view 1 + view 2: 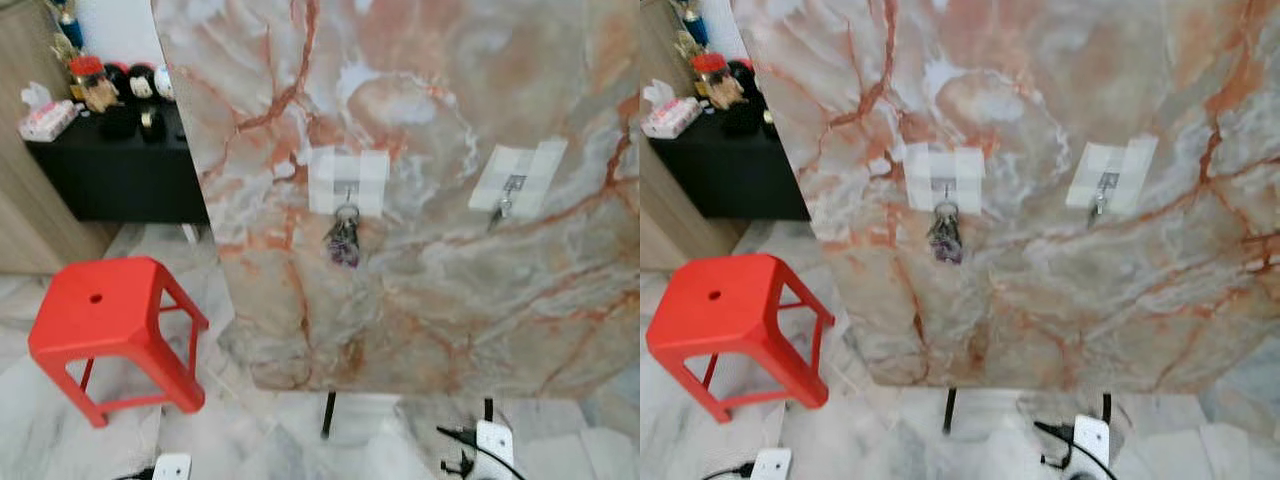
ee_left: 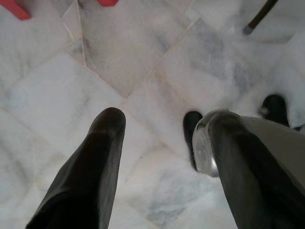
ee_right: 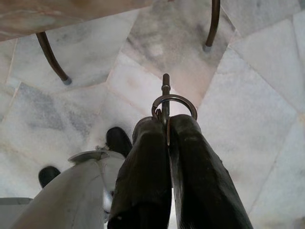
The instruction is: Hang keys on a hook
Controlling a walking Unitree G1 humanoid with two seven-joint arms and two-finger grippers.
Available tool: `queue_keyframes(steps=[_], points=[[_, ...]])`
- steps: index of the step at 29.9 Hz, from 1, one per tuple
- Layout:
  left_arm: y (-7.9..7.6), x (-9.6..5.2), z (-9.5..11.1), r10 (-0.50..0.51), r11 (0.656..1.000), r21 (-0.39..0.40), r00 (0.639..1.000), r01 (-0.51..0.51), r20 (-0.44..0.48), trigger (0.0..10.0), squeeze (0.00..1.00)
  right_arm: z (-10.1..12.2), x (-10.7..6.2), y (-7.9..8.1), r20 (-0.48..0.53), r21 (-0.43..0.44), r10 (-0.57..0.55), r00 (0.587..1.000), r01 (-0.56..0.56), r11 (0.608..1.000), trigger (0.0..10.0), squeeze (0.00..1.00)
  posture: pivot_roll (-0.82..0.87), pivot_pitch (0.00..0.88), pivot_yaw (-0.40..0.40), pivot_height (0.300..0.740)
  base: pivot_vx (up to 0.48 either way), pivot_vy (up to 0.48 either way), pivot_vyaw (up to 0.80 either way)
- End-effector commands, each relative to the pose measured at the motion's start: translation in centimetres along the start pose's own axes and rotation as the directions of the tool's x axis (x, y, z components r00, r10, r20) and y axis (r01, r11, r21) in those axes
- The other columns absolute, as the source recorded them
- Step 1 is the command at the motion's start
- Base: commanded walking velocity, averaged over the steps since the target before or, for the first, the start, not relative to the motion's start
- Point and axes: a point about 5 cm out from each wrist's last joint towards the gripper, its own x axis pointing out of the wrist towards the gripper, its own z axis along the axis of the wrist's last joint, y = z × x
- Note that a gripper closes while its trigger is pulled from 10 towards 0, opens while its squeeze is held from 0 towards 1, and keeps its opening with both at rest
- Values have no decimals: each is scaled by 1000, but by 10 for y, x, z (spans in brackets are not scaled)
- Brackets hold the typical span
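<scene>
A marbled board (image 1: 450,300) stands upright before me with two taped metal hooks. A bunch of keys (image 1: 342,242) hangs on the left hook (image 1: 347,192). Nothing hangs on the right hook (image 1: 510,190). In the right wrist view my right gripper (image 3: 167,125) is shut on a key ring (image 3: 174,99), from which one key sticks out past the fingertips. It hangs low over the marble floor by the board's legs. In the left wrist view my left gripper (image 2: 159,126) is open over the floor tiles with nothing between its fingers.
A red plastic stool (image 1: 100,310) stands on the left of the board. Behind it is a black cabinet (image 1: 120,170) with small items on top. The board's thin black legs (image 1: 327,415) are on the floor below.
</scene>
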Motion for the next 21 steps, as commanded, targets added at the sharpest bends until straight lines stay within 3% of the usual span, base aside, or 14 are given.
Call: queue_keyframes(steps=[1, 15, 21], points=[[0, 1, 3, -3, 1000, 0, 1000, 3, 0, 10000, 0, -2, 0, -3, -8, 2, -6, 1000, 6, 1000, 10000, 0, -51, 18, -9, 740, 0, 0, -781], [1, 1, 2, -3, 1000, 15, 1000, 3, -6, 10000, 0, -2, 0, 0, -8, -1, 0, 1000, 0, 1000, 10000, 0, -51, 7, -4, 740, -51, 0, -778], [1, 1, 2, -5, 1000, 17, 1000, 5, -9, 10000, 0, -1, 0, 1, 1, 0, 6, 1000, -6, 1000, 10000, 0, -50, 7, -3, 740, 0, 0, 0]])
